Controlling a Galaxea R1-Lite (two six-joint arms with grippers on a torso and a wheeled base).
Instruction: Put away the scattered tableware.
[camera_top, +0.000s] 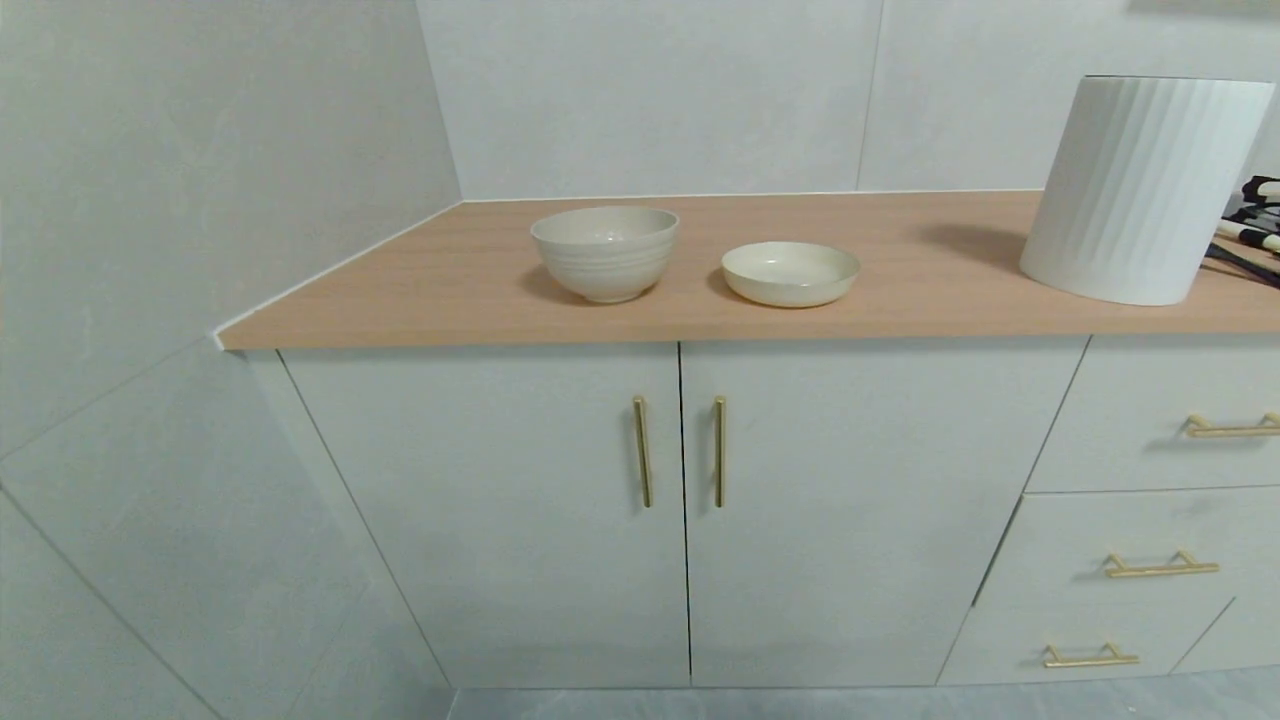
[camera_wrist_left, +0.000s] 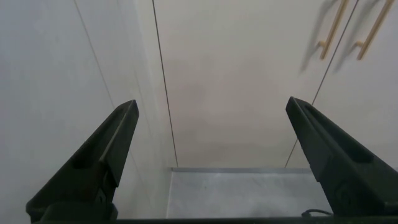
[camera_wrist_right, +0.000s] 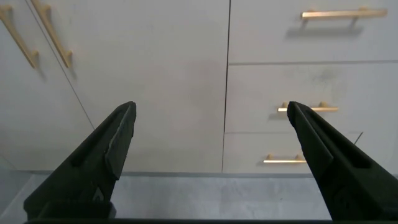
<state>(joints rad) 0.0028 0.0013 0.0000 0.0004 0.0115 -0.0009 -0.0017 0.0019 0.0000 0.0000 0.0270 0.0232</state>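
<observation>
Toward the left end of the surface (camera_top: 420, 290), about midway between its back and front edges, a deep cream bowl (camera_top: 605, 250) stands upright. A shallow dish (camera_top: 790, 272) sits near it on the side of the right edge, the two apart. Both look like glazed ceramic: stiff, smooth, probably slippery and breakable, so I'd pinch each over its rim. Near the right edge stands a ribbed white canister (camera_top: 1145, 190). Below are pale cabinet doors (camera_top: 500, 500) with brass handles (camera_top: 642, 450), drawers (camera_top: 1130, 520) beside them, and pale walls closing the corner. The left claw (camera_wrist_left: 210, 106) and right claw (camera_wrist_right: 210, 106) hang low before the cabinets, both spread wide, holding nothing
</observation>
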